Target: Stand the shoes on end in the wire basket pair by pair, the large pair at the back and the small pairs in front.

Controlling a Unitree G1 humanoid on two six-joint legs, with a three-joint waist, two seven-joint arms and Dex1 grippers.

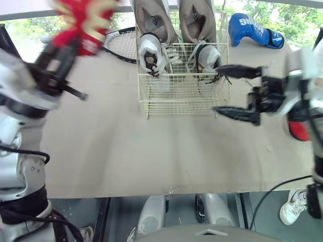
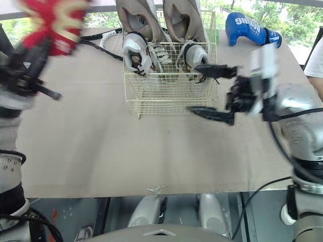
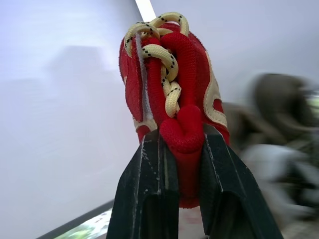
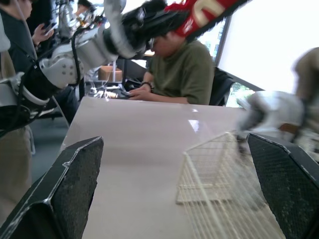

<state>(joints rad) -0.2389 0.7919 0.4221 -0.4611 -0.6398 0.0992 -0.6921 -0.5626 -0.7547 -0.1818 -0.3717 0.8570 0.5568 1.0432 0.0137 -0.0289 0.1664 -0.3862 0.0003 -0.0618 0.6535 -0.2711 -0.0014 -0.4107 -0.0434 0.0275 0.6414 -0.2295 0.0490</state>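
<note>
The cream wire basket (image 1: 181, 96) stands at the table's far middle. Two large tan shoes (image 1: 154, 20) stand on end at its back, with two small grey-white shoes (image 1: 151, 50) upright in front of them. My left gripper (image 3: 182, 134) is shut on a red shoe with cream laces (image 1: 83, 22), held high at the far left, above the table. My right gripper (image 1: 217, 89) is open just right of the basket's front corner, with nothing between its fingers. In the right wrist view the basket (image 4: 214, 174) lies ahead between the spread fingers (image 4: 75, 184).
A blue boxing glove (image 1: 255, 31) lies at the far right and a racket (image 1: 121, 45) left of the basket. A red shape (image 1: 300, 131) shows behind my right forearm. A seated person (image 4: 182, 69) is at the table's left side. The table's near edge (image 1: 166, 194) runs below.
</note>
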